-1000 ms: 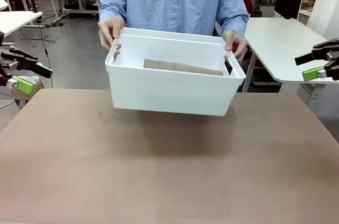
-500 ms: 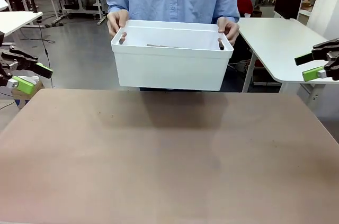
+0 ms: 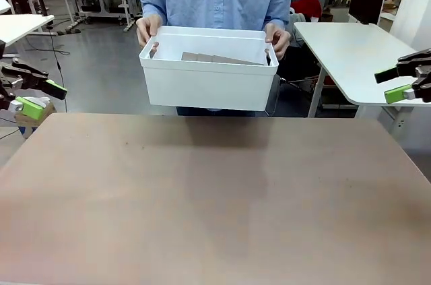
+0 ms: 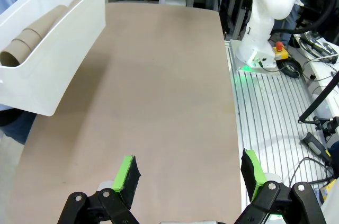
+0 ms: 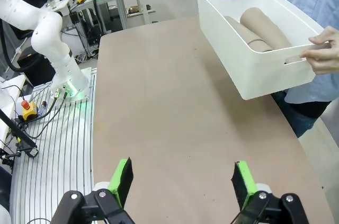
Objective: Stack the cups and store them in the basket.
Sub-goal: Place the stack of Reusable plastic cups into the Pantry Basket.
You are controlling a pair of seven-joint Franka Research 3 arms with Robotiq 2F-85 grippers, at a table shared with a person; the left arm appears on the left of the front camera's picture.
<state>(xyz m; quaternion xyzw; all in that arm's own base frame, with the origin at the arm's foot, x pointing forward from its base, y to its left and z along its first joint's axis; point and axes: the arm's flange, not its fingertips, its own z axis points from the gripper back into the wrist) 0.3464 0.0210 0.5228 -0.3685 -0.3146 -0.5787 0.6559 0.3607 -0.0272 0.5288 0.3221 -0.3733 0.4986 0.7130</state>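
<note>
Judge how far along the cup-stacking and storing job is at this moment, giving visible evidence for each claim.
Done: the tan paper cups lie nested on their sides inside the large white plastic basket. In hand: a person's hands hold the basket by its short ends, above the far edge of the brown table. Left: seemingly nothing; the left gripper and right gripper have open, empty jaws at the sides.

The white basket [image 3: 209, 83] is held above the table's far edge, tan cups [image 3: 219, 58] lying stacked inside.

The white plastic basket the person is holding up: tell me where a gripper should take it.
Probably the long rolled rim of the white rectangular plastic basket on the robot's side, approached from above. The person's hands already occupy both short-side handle slots, and the stacked tan paper cups lie low inside.
</note>
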